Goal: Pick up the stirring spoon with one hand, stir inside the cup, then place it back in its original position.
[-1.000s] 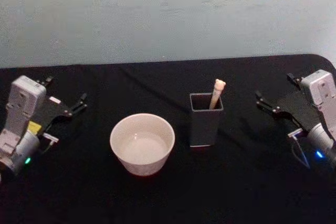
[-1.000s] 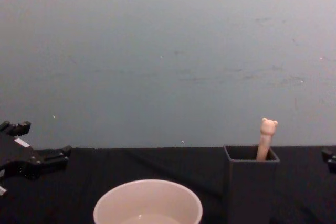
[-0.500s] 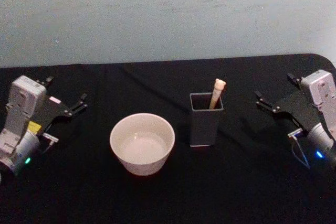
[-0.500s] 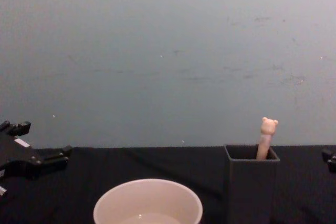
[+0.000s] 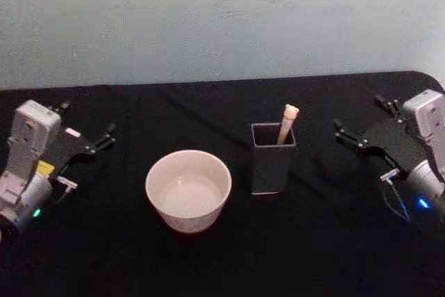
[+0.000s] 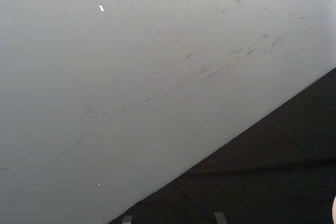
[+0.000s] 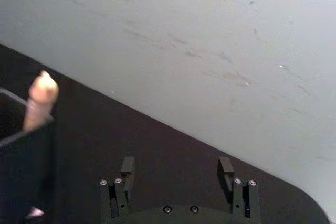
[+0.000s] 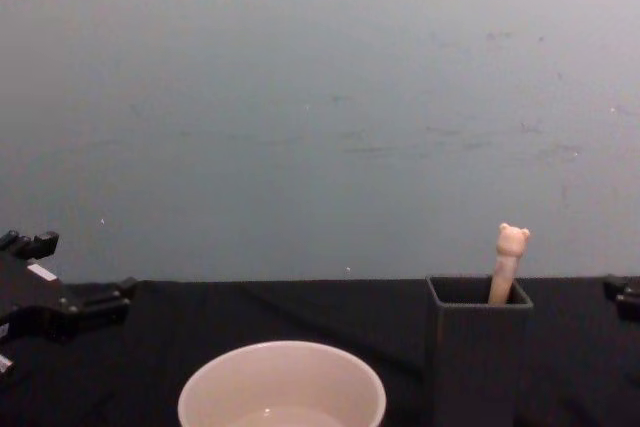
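At the left of the head view I see the left end effector (image 5: 87, 117) over the black table (image 5: 208, 106), fingers spread apart. Lower centre sits the cream cup (image 5: 186, 218). Just right of it is the grey holder box (image 5: 270, 170), with the stirring spoon (image 5: 288, 122) standing inside, bear head above the rim. Far right, the right end effector (image 5: 358, 112) is also spread apart, well clear of the box.

Your head camera looks down on the black table (image 5: 208, 262); the lower chest camera shares its cream-white round cup (image 5: 174, 217).
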